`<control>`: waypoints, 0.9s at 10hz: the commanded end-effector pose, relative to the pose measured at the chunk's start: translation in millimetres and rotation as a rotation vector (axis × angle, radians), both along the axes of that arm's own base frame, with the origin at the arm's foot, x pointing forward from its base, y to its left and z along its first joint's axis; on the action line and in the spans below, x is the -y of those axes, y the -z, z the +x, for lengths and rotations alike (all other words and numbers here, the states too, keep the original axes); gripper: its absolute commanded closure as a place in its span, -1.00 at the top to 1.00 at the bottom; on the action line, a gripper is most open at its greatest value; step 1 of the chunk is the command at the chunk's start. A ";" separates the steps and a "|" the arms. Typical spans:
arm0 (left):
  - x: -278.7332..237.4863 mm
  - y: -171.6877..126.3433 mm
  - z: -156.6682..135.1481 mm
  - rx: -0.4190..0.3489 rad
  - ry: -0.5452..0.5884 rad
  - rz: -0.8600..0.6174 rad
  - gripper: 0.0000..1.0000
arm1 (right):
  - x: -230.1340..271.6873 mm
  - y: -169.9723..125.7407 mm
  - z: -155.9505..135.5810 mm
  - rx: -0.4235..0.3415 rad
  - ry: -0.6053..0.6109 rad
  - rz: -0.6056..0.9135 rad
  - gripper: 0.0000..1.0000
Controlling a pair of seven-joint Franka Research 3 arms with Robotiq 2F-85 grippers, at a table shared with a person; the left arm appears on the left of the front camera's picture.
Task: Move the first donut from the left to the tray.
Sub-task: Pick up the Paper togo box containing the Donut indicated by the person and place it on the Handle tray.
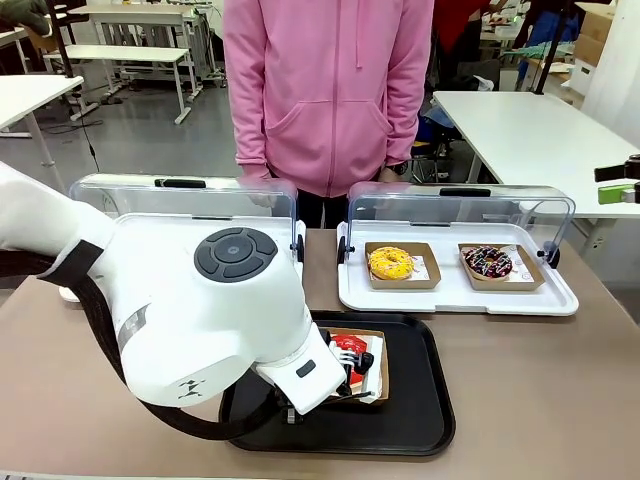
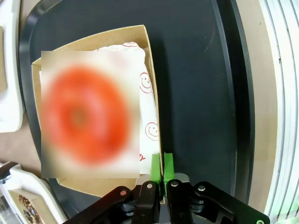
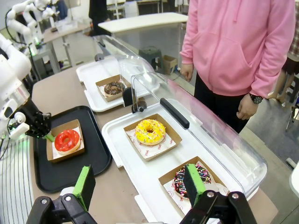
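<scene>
The first donut from the left [image 3: 67, 139], red-glazed, lies in its brown cardboard holder [image 2: 150, 70] on the black tray [image 3: 70, 175]. In the left wrist view the donut [image 2: 86, 114] sits left of my left gripper [image 2: 162, 158], whose green pads are shut on the holder's thin side wall. From the front, my left arm covers most of the donut [image 1: 349, 344] and the left gripper [image 1: 352, 375] is low over the tray [image 1: 410, 420]. My right gripper [image 3: 139, 186] hangs open and empty above the table edge, apart from the tray.
A white tray [image 1: 455, 298] with a raised clear lid holds a yellow donut [image 1: 390, 263] and a sprinkled chocolate donut [image 1: 488, 262]. Another lidded white tray [image 3: 96, 100] holds a brown donut [image 3: 113, 87]. A person in a pink hoodie [image 1: 325, 90] stands at the far side.
</scene>
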State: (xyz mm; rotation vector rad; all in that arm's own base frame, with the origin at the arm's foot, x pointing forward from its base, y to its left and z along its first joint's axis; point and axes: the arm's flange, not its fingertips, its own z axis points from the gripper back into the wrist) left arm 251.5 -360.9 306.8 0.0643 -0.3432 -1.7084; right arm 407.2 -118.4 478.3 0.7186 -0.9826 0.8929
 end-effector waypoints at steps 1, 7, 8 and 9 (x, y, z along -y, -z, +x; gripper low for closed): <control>-63.1 8.1 -43.0 0.026 -0.031 0.002 0.17 | -0.7 -1.4 3.2 0.033 -0.002 0.023 1.00; -55.1 -53.3 -42.8 0.026 -0.057 0.030 1.00 | -0.7 -1.4 3.2 0.033 -0.002 0.023 1.00; -51.7 -65.3 -43.8 0.008 -0.050 0.015 1.00 | -0.7 -1.4 3.2 0.033 -0.002 0.023 1.00; -48.8 -71.1 -43.2 -0.011 -0.048 0.006 1.00 | -0.7 -1.4 3.2 0.033 -0.002 0.023 1.00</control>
